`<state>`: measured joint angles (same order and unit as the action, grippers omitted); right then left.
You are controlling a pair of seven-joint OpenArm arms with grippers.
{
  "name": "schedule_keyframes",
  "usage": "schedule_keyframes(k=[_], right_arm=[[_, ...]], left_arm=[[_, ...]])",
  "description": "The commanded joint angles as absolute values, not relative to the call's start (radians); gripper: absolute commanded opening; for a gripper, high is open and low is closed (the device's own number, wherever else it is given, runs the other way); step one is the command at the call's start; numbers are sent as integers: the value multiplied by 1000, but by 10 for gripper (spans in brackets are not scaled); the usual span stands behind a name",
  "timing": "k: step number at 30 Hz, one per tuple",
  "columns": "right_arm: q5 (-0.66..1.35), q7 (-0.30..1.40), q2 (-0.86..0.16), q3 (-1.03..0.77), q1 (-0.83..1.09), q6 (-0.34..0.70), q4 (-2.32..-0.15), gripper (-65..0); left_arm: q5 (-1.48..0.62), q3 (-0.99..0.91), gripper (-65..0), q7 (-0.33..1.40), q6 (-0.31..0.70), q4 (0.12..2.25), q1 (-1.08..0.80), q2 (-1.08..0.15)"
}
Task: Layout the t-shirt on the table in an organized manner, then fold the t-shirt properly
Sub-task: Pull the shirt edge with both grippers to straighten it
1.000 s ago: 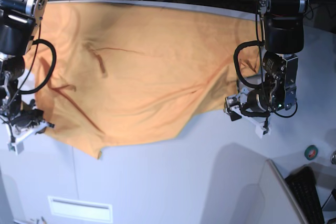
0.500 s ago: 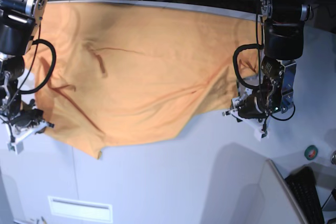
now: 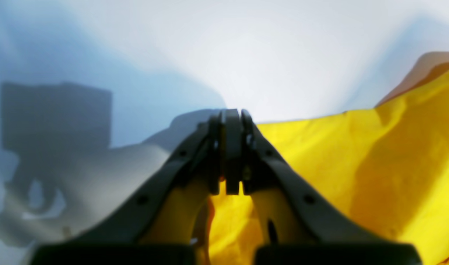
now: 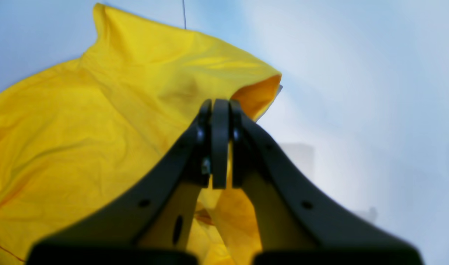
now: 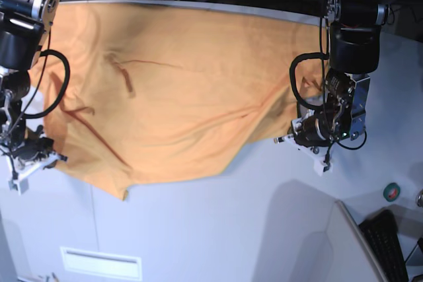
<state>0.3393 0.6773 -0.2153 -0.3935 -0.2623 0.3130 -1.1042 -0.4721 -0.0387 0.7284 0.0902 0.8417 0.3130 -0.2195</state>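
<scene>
- Two claws sit at opposite sides of an orange t-shirt (image 5: 172, 90) that lies spread, with some wrinkles, across most of a white table (image 5: 218, 229).
- Left claw (image 5: 291, 138): its jaws are pressed together. In its own wrist view (image 3: 226, 154) the black fingers meet with no gap, and cloth runs under them and off to their right. It looks pinched on the shirt's edge, though the very tips hide the contact.
- Right claw (image 5: 47, 158): jaws also fully together. In its wrist view (image 4: 218, 143) the fingers meet just in front of a raised, curled fold of cloth, with more cloth below and to their left. It appears to grip the shirt's edge on that side.
- Beyond each claw's fingertips is bare tabletop; the shirt lies between the two claws.
- Dark curved creases or markings (image 5: 122, 70) show on the cloth, nearer the right claw than the left.
- Step in hand, as a judgement: this is the laying-out stage, with both edges gripped and no fold made yet.
- Next move likely calls for both arms to draw apart gently and evenly, pulling the cloth taut to smooth the wrinkles, without tugging either edge out of a claw.
</scene>
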Motion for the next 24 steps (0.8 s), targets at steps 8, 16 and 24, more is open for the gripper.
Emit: schedule_keyframes(k=[8, 16, 24], right_arm=[[351, 656, -232, -392, -291, 317, -1119, -650], [351, 638, -240, -390, -338, 323, -1119, -650], [351, 496, -269, -351, -344, 325, -1084, -650]], left_arm=[[-456, -38, -650, 789, 81, 1055, 308, -222], [-458, -39, -650, 855, 81, 1104, 409, -236], [-455, -39, -650, 855, 81, 1110, 464, -237]])
